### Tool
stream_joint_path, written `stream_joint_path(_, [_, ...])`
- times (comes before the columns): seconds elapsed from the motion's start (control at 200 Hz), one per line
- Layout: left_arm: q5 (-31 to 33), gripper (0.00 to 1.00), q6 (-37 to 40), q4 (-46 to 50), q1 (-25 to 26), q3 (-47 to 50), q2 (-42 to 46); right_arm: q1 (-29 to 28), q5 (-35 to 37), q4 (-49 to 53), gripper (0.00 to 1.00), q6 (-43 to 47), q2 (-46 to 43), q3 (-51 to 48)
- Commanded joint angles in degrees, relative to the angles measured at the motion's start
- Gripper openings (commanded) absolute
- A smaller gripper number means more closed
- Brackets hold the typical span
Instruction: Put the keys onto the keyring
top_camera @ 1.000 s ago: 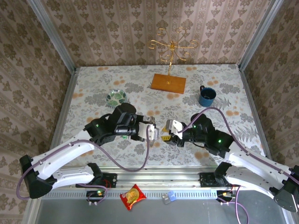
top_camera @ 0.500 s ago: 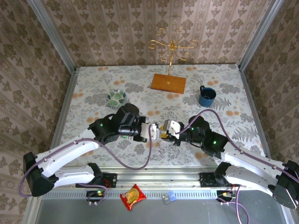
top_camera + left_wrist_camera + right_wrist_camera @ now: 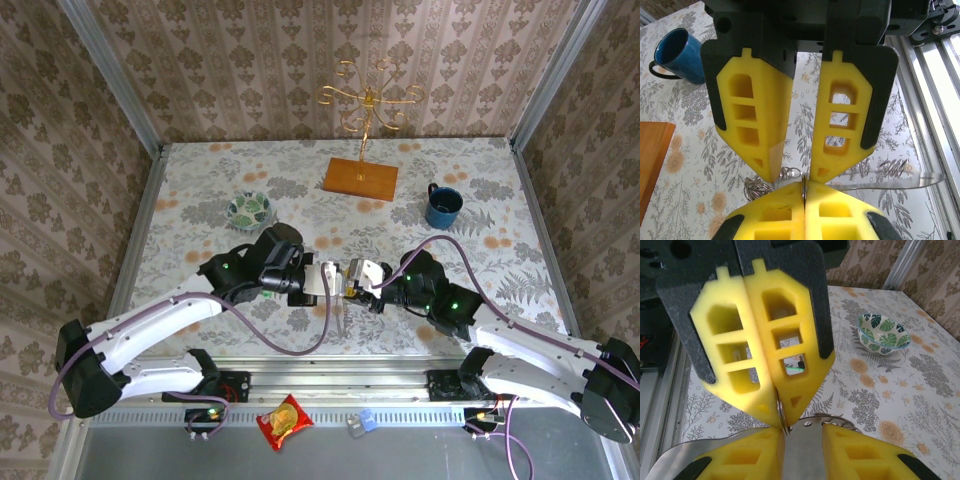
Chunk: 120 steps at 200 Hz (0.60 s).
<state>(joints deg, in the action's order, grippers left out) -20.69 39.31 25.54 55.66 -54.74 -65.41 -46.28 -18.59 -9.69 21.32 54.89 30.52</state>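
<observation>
Over the near middle of the worktop (image 3: 480, 170), the two grippers meet tip to tip. The keyring (image 3: 895, 180) hangs between them, clear of the surface. The left gripper (image 3: 804, 192) is fully closed, and the ring (image 3: 804, 184) stands edge-on between its pads. The strap (image 3: 802, 460) lies flat in the gap of the right gripper (image 3: 803, 431), whose jaws stand narrowly apart. Whether those pads press the strap cannot be told. The strap runs on sideways past the fingers.

The bowl (image 3: 249, 209) sits toward the left edge. The mug (image 3: 442, 206) sits toward the right edge. The stand (image 3: 360, 178) is at the middle of the far edge. The packet (image 3: 285, 421) lies on the ledge outside the near edge.
</observation>
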Motion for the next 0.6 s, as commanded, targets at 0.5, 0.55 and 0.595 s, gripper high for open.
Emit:
stream_joint_path(0.5, [-6.21, 0.0, -3.44, -6.27, -2.21, 4.82, 1.5, -0.94, -2.08, -3.89, 0.0, 0.96, 3.14, 0.32])
stream_joint_path(0.55, [-6.11, 0.0, -3.68, -6.77, -2.48, 5.5, 1.75, -0.93, -1.89, -4.25, 0.0, 1.0, 3.27, -0.1])
stream_joint_path(0.595, [-5.89, 0.0, -3.75, -7.07, -2.64, 6.15, 2.02, -0.93, -1.8, -4.68, 0.0, 1.01, 3.38, -0.41])
